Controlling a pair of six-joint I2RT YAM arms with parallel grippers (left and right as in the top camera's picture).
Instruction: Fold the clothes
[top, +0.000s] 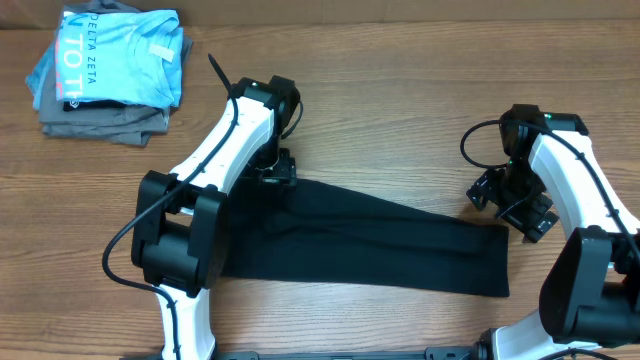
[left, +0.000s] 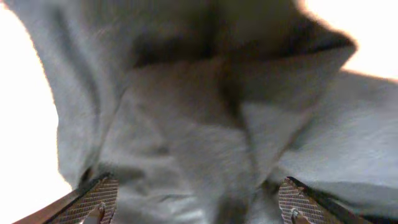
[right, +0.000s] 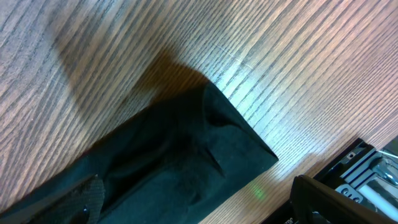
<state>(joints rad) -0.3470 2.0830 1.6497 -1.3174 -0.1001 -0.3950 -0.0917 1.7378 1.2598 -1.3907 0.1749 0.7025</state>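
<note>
The plain black soft T-shirt (top: 380, 245) lies flat on the brown wooden surface (top: 400, 100) as one long band. Its long way runs from the left jaws across to the right jaws, so each arm has one end of it. The white left arm (top: 225, 140) reaches down to the far corner of the wide end. There its two ridged finger pads (left: 99, 199) stand wide apart with bunched cloth just under and in front of them. They grip nothing. The white right arm (top: 575, 170) hangs over the narrow end. Its jaws are let go wide too, and a square corner of the shirt (right: 205, 124) pokes in between them, with bare wood on the far side of it. Neither arm is the nearer one, since both sit right at their own ends. The next fold probably turns on this: the band is long from one pair of jaws to the other and short the other way, so one end may need to be carried over toward the other. The shirt looks smooth in the middle, with soft creases and a lumpy fold near the left jaws. No white tag shows.
</note>
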